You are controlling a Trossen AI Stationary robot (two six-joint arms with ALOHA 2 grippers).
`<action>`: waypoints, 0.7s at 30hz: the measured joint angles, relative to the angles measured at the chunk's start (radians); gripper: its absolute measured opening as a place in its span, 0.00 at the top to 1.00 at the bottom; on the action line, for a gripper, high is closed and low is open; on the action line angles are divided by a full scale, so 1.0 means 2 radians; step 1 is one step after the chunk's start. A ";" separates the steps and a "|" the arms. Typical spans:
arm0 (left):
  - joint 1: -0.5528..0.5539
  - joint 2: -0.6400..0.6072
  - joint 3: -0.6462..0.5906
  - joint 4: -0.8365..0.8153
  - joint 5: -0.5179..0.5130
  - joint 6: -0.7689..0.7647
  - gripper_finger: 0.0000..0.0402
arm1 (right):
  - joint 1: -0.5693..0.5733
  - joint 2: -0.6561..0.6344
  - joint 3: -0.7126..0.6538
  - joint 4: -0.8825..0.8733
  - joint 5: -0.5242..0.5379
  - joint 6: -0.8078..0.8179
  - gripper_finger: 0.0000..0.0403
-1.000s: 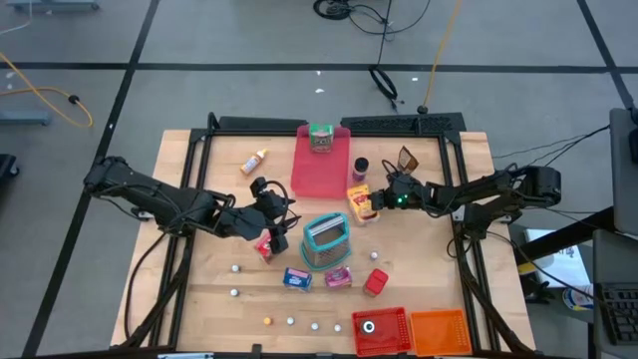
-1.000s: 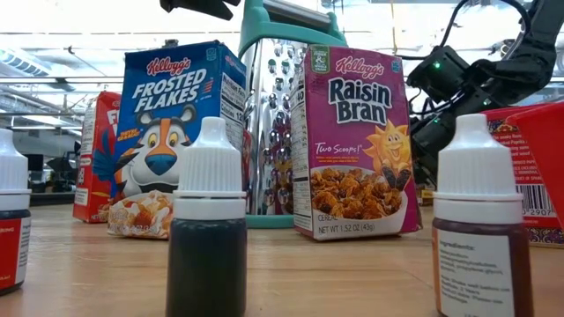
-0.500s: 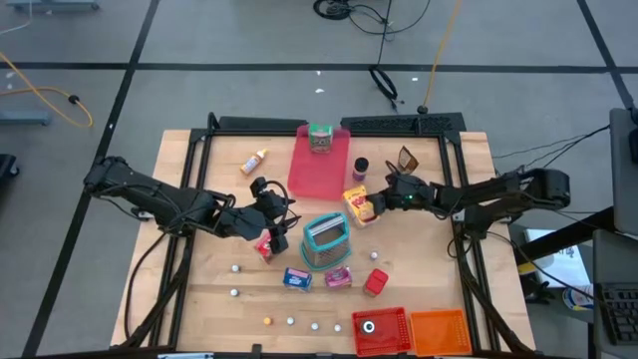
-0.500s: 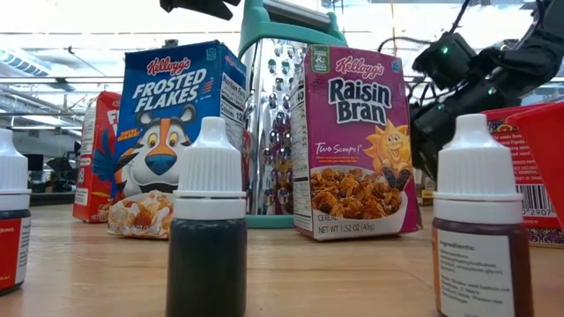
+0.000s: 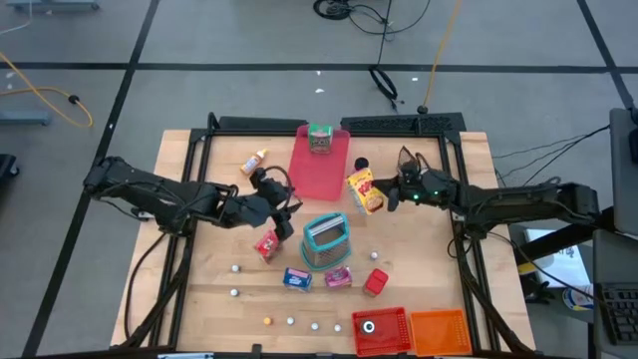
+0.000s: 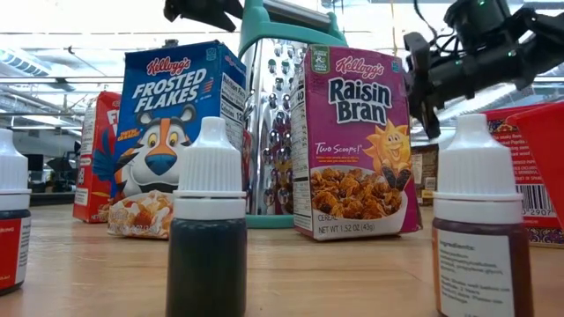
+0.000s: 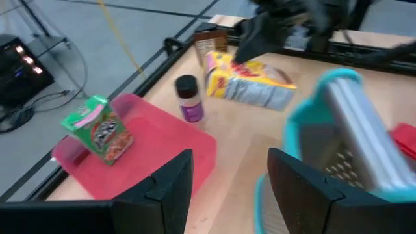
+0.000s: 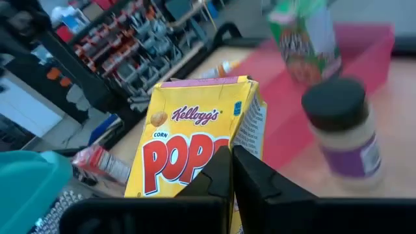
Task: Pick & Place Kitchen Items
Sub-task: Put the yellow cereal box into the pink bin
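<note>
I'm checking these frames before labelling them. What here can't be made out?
- Low view: the left gripper is cut off by the top edge.
- Right wrist view: the lower part of the yellow Corn Pops box is hidden behind the right gripper.
- High view: the small white balls are too small to identify.

In the low view the red box (image 6: 100,154) is mostly hidden behind the Frosted Flakes box (image 6: 176,136). The grater (image 6: 278,106) shows only between the two cereal boxes. Motion blur smears the green carton (image 8: 305,36), whose label is perhaps unreadable.
</note>
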 joint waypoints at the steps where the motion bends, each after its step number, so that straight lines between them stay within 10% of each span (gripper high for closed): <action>1: 0.007 0.000 0.000 0.002 0.000 -0.001 0.50 | 0.000 -0.007 0.000 0.002 0.007 -0.008 1.00; 13: 0.100 0.012 0.001 0.089 0.052 0.013 0.50 | 0.000 -0.024 0.010 0.131 0.010 -0.155 1.00; 21: 0.181 0.066 0.000 0.213 0.198 0.048 0.50 | 0.000 0.000 0.070 0.131 0.010 -0.256 1.00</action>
